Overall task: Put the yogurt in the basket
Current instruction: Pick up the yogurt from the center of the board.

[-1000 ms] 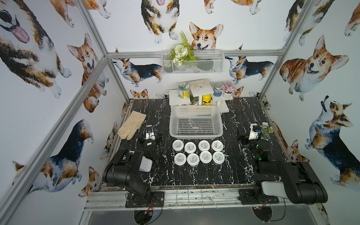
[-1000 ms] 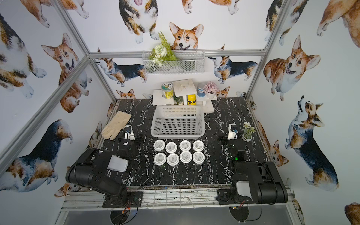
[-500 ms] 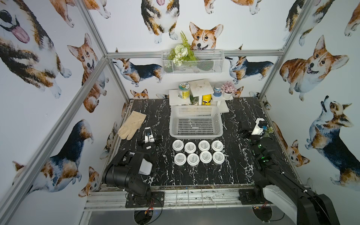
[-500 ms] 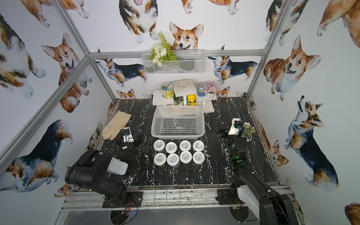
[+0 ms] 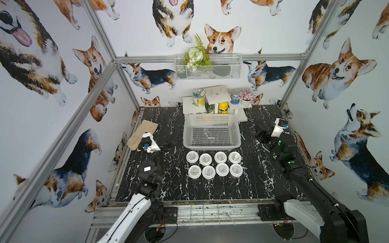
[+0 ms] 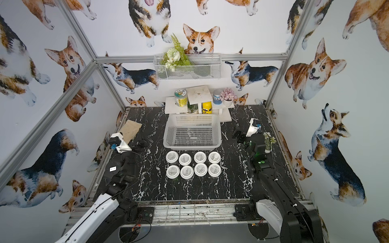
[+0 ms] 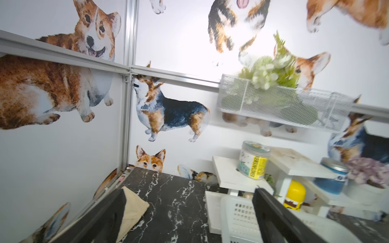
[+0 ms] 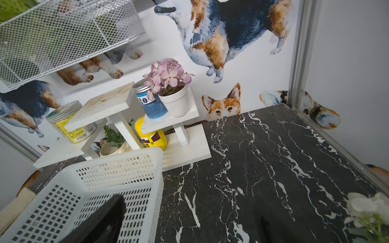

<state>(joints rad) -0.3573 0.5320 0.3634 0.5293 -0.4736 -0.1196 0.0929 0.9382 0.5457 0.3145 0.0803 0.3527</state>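
Standing in two rows of four on the black, white-veined marble tabletop [image 5: 210, 189], eight small round yogurt cups [image 5: 220, 157] show in both top views [image 6: 200, 157]. Each has a flat white lid with grey print in its middle, too small to read. The lids sit nearly rim to rim, and from above the sides are hidden. The block of cups lies just in front of the near rim of the wide white plastic basket [image 5: 210, 118] with lattice-holed walls and base. It does not touch the basket, and every cup is outside it.

The left arm [image 5: 134, 210] reaches forward from the near edge along the left side of the table, its wrist beside a flat beige fabric glove [image 5: 145, 130]. The left gripper [image 7: 189, 191] points towards the far wall. In the left wrist view its two black fingers [image 7: 277, 218] stand wide apart, gripping nothing.

The right arm [image 5: 305, 189] stretches along the right side of the table. The right gripper [image 5: 261, 135] hangs just right of the basket, turned towards it. One black finger [image 8: 105, 221] shows clearly in the right wrist view, overlapping the basket's wall. The jaws are spread wide with nothing held.
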